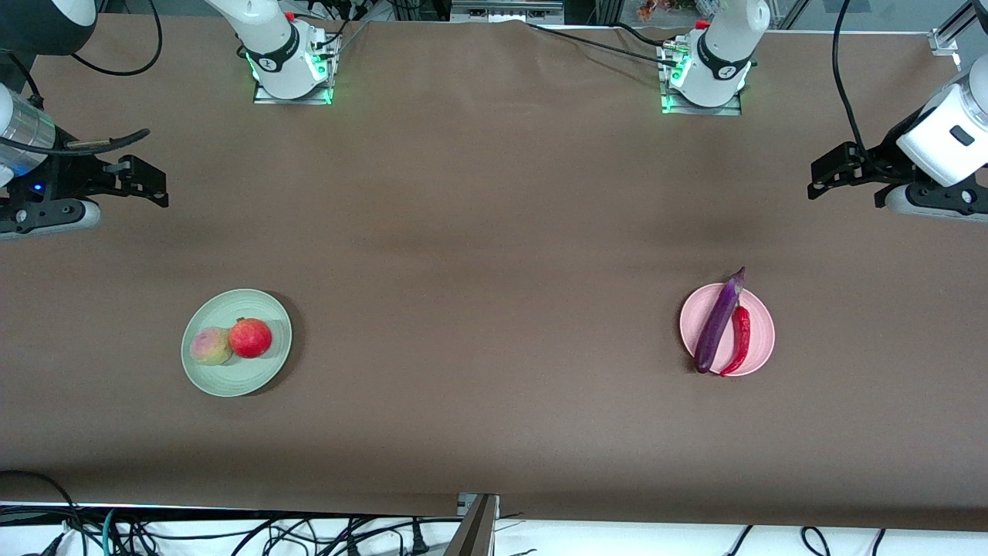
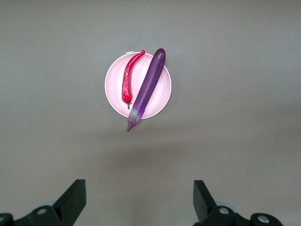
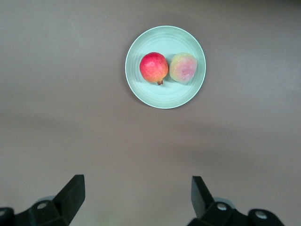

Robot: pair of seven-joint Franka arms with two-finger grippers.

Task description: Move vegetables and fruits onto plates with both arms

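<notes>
On the pale green plate [image 1: 231, 380] toward the right arm's end sit the two fruits side by side: a yellow-green peach-like one [image 1: 210, 345] and a bright red one [image 1: 250, 337]. The pink plate [image 1: 762, 328] toward the left arm's end carries the purple eggplant [image 1: 719, 320], whose stem end overhangs the rim, and the red chili [image 1: 741, 338] beside it. My right gripper [image 1: 154, 183] hangs open and empty over bare table at its end. My left gripper [image 1: 820, 179] hangs open and empty likewise. The left wrist view has gripper [image 2: 139, 186], eggplant [image 2: 149, 82], chili [image 2: 128, 80]; the right wrist view has gripper [image 3: 137, 181], red fruit [image 3: 154, 68], peach-like fruit [image 3: 183, 67].
A brown cloth [image 1: 494, 232] covers the whole table. The two arm bases [image 1: 289, 69] [image 1: 706, 77] stand along the edge farthest from the front camera. Black cables [image 1: 231, 533] and a metal bracket [image 1: 477, 525] lie below the nearest edge.
</notes>
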